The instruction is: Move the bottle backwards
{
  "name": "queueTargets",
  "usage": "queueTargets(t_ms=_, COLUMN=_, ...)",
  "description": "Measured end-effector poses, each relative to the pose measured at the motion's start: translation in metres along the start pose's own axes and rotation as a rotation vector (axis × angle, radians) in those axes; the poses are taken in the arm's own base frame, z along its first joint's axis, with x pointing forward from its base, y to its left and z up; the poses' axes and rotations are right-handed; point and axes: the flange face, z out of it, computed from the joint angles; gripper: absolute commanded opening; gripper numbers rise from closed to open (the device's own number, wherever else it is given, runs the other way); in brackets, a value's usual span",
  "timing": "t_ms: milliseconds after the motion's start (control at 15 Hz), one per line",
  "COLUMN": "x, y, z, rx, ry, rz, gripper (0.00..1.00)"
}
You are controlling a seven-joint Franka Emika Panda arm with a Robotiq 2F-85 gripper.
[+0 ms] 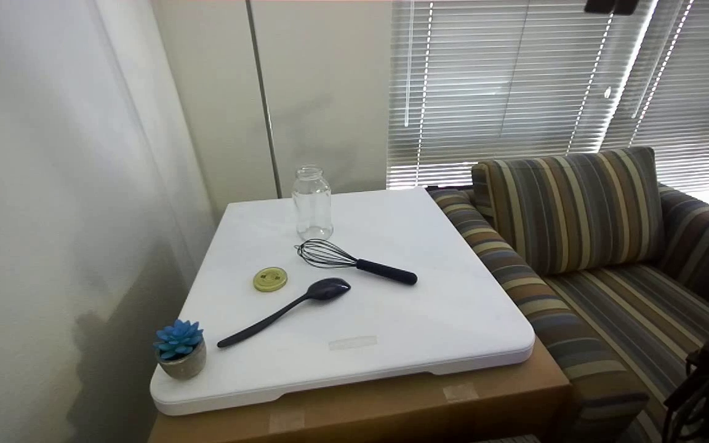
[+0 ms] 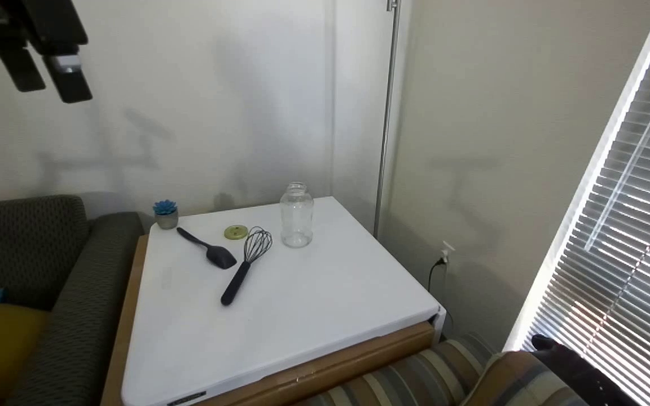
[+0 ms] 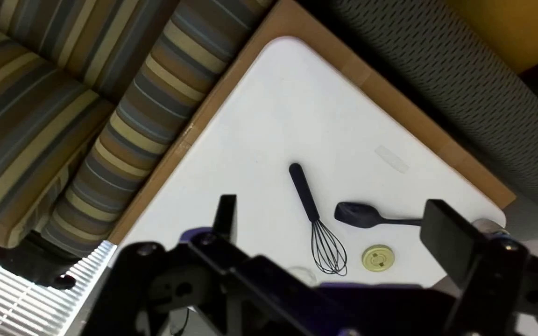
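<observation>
The wrist view has my gripper (image 3: 334, 224) spread wide, jaws well apart, facing down over the desk (image 3: 259, 186). In the gap between them I see the whisk (image 3: 315, 219) lying flat, the spoon (image 3: 362, 215) just beside it with its bowl turned toward the whisk, and a round gold disc (image 3: 378, 258) near the wires. In an exterior view my gripper (image 2: 51, 84) hangs high at the upper left, well apart from everything on the desk.

The bottle (image 2: 297, 217), clear and colourless, stands upright on the desk in both exterior views, just beside the whisk's wire head with a gap between them. In an exterior view the bottle (image 1: 313, 206) rises toward the desk's far end, beyond the whisk; in the wrist view my own body covers most of it.

A potted plant (image 1: 180, 349) with blue leaves sits at a corner of the desk, near the end of the spoon's handle. A pale strip (image 1: 352, 343) is stuck on the white surface, and a brown base (image 1: 391, 403) shows beneath its edge. A striped armchair (image 1: 625, 301) stands along one side with blinds (image 1: 471, 92) behind it, and a pale wall (image 1: 53, 184) rises along the opposite side.
</observation>
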Motion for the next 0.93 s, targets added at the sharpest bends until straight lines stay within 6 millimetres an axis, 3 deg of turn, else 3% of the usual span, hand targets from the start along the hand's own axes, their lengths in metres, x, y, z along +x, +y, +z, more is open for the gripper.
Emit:
queueTargets(t_ms=333, x=0.052, y=-0.028, z=0.037, rx=0.007, ry=-0.011, rz=-0.077, gripper=1.0)
queueTargets(t_ms=667, x=0.06, y=-0.029, z=0.04, rx=0.008, ry=-0.014, rz=-0.065, gripper=1.0)
queueTargets(t_ms=933, x=0.072, y=-0.026, z=0.054, rx=0.014, ry=0.026, rz=0.154, gripper=1.0)
